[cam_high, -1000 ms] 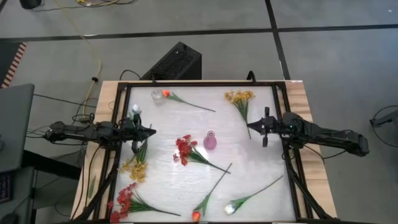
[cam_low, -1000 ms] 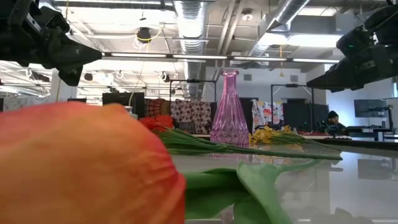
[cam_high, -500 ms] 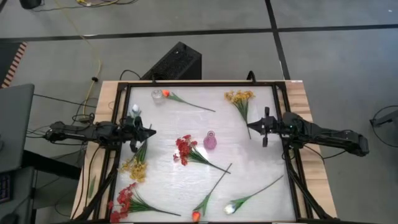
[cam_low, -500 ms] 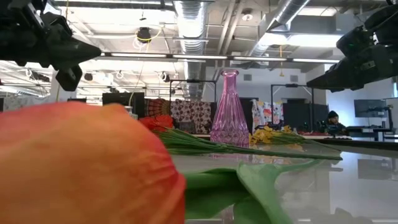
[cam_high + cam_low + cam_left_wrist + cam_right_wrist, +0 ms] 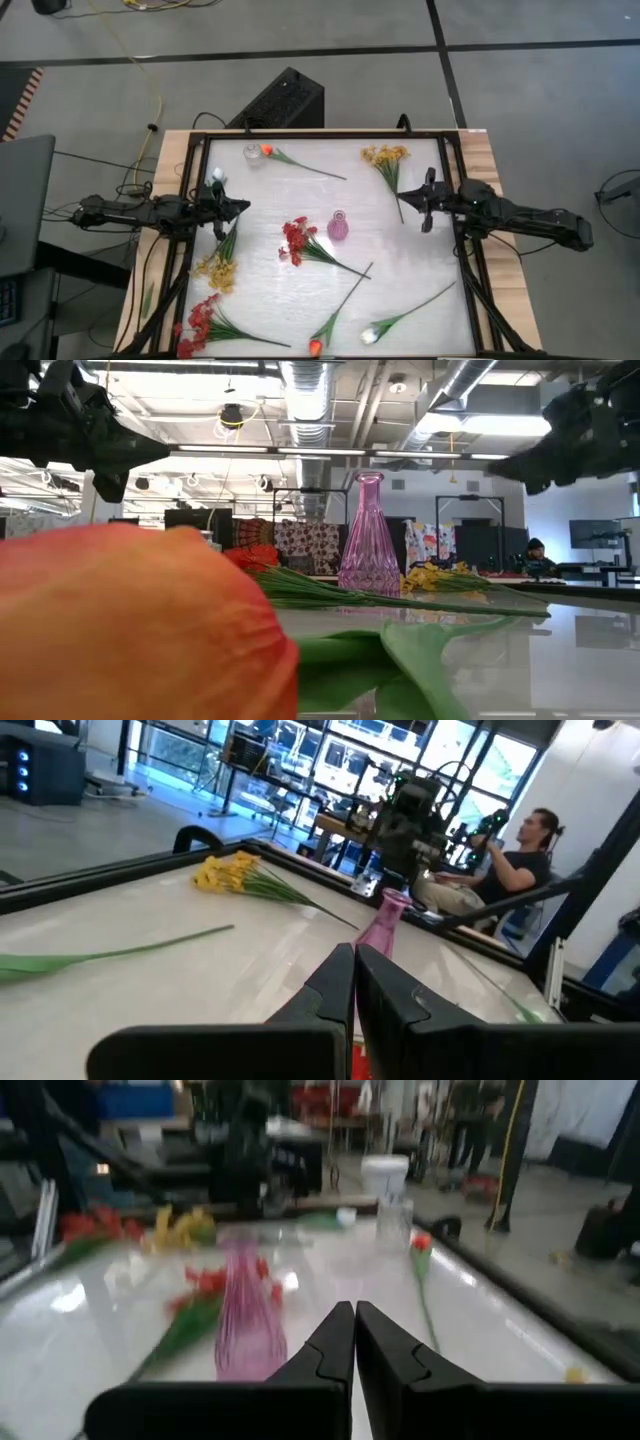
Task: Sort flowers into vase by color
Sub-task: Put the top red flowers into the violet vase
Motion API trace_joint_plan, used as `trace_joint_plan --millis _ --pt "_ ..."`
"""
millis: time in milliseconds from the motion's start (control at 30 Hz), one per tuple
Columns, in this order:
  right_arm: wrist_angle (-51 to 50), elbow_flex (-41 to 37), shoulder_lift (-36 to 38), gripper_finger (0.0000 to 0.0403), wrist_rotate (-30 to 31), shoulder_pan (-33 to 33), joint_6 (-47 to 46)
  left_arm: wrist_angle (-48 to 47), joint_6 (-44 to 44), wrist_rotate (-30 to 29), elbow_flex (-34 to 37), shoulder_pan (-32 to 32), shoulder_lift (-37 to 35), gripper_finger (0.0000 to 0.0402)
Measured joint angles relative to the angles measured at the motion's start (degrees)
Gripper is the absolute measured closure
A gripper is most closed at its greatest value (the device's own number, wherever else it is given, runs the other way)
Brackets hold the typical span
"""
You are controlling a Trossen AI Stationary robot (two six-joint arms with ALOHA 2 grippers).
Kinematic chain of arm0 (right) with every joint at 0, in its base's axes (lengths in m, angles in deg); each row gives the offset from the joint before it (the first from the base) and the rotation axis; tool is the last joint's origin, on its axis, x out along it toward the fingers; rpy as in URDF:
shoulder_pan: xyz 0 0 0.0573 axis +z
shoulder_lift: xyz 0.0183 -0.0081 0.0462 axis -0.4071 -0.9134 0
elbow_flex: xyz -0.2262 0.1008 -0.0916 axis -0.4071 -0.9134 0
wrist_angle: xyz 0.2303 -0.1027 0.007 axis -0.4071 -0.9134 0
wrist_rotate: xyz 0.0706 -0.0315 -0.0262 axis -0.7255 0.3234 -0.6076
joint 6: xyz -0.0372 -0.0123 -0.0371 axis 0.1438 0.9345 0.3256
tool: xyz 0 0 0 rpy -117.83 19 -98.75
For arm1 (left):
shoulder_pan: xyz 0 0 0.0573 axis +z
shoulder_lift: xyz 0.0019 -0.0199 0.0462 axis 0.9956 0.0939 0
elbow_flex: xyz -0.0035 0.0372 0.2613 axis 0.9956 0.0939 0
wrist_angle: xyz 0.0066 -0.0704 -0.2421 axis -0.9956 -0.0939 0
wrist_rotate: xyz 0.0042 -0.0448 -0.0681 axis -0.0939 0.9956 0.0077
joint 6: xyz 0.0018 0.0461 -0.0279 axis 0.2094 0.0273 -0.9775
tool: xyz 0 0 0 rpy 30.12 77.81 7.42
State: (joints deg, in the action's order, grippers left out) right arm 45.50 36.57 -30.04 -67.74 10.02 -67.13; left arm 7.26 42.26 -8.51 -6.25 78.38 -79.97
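Observation:
A pink glass vase stands upright at the table's middle; it also shows in the low view. A small clear vase stands at the far left. Flowers lie flat on the table. There is an orange tulip by the clear vase and a yellow spray at the far right. A red spray lies left of the pink vase. A white tulip and a yellow spray lie at the left. At the near edge lie a red spray, an orange tulip and a white tulip. My left gripper is shut and empty above the left side. My right gripper is shut and empty above the right side.
A black frame runs around the white table top. The near orange tulip fills the low view's foreground. A person sits beyond the table. Bare table lies between the pink vase and the right frame rail.
My right gripper has risen a little and shifted slightly toward the table's far edge, staying shut. The flowers and vases have kept still.

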Motion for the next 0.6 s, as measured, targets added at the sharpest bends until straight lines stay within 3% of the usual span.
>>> trace_joint_plan --millis 167,333,600 --pt "13.38 0.05 -0.07 0.036 3.3 0.11 -2.55 0.31 1.88 2.03 0.02 0.0 0.12 0.0401" --pt "16.46 1.27 -3.17 0.036 1.74 2.66 -4.4 6.3 4.2 2.83 0.04 0.0 4.13 0.0401" --pt "15.64 13.3 -22.34 0.0359 1.89 9.62 -7.31 16.92 4.88 6.99 -0.97 -0.33 22.6 0.0401"
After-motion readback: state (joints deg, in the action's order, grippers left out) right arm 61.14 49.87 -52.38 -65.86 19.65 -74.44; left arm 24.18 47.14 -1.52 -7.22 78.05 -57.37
